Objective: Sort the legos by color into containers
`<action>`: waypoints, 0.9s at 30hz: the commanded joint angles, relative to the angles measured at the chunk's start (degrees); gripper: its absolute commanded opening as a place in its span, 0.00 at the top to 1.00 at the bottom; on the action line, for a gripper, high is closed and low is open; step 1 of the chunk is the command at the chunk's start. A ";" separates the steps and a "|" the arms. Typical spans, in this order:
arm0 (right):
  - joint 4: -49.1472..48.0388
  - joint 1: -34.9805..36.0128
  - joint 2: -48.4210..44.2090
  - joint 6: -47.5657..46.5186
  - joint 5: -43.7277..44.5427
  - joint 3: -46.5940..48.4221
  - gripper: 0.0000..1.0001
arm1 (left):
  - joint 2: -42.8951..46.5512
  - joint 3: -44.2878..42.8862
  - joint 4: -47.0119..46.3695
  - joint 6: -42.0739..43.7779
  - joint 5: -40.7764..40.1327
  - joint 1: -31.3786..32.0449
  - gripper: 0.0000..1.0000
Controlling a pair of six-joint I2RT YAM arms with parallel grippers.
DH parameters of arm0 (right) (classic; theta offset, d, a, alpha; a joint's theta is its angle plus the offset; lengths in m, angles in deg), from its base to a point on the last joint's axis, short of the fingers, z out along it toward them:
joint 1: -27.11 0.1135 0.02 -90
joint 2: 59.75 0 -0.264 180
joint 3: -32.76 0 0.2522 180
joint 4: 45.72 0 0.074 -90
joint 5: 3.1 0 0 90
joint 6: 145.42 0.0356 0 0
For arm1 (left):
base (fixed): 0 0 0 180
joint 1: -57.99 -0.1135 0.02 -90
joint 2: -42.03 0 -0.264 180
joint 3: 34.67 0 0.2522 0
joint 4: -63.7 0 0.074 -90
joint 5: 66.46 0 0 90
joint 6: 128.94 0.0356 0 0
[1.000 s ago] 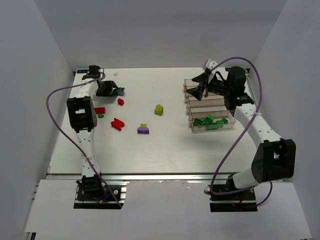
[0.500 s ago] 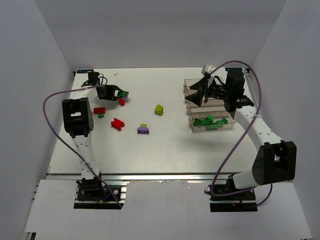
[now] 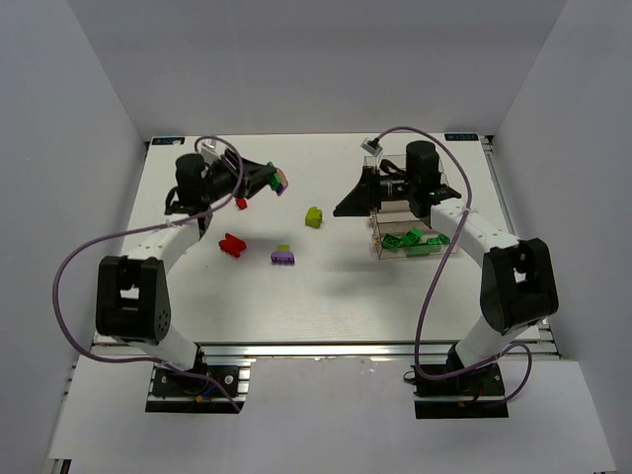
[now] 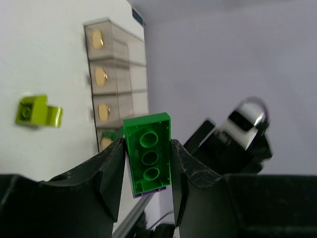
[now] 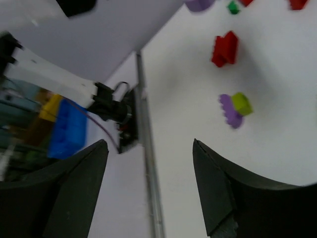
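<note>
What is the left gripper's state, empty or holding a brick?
Holding one: the left gripper clamps both sides of a green brick with purple beneath it.

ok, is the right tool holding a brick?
No, the right tool stands open with nothing between its jaws.

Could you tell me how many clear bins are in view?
4 bins, joined in one row; the nearest holds green bricks, the right arm partly covers the others.
</note>
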 commanded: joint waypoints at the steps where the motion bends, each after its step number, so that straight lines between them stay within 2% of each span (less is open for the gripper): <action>1: -18.85 2.30 -0.02 24.61 -6.06 1.16 0.23 | 7.34 9.40 -16.75 3.51 2.23 2.73 0.92; 5: -30.55 3.98 2.00 37.83 -7.21 0.29 0.21 | 13.06 19.25 -30.64 4.14 1.26 5.28 0.92; 6: -37.97 4.24 2.70 41.00 -7.30 -1.02 0.21 | 13.87 20.83 -37.72 2.48 0.92 5.37 0.92; 8: -43.04 5.21 3.58 47.76 -7.56 -1.56 0.21 | 15.62 24.00 -45.83 1.06 0.82 5.46 0.92; 14: -44.38 7.58 4.64 46.48 -7.65 -2.27 0.22 | 14.93 24.98 -56.75 -7.01 2.41 6.60 0.92; 16: -45.60 8.20 5.08 46.48 -7.39 -2.09 0.22 | 14.05 24.80 -59.58 -8.51 2.76 7.48 0.92; 27: -46.84 10.92 9.82 47.36 -6.33 5.98 0.25 | 12.73 24.19 -59.94 -9.93 2.93 9.33 0.92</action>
